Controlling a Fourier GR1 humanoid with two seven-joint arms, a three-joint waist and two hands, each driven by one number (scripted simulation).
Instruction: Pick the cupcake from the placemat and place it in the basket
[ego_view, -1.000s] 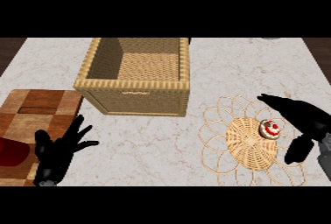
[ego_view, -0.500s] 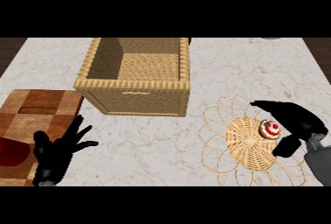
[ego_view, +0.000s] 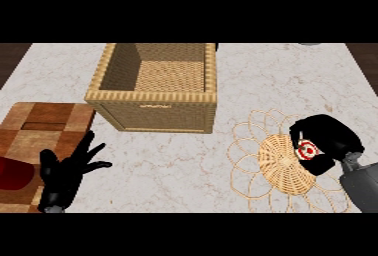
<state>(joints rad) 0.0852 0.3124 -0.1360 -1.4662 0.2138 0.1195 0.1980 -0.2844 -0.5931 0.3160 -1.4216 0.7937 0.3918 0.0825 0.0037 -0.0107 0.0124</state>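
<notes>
Cupcake (ego_view: 306, 149) in right robot hand (ego_view: 327, 145), seemingly unlabelled.

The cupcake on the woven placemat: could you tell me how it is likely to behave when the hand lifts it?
The cupcake looks small, so probably light. Its frosted top may smear or squash under the right hand curling round it. Its base is hidden, so tipping is hard to judge.

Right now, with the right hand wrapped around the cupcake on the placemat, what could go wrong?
The right hand curls over the cupcake and hides most of it, so the hold can't be confirmed; it may slip on lifting. The basket has tall walls; a low carry could hit its rim. The woven placemat might shift as the cupcake lifts.
</notes>
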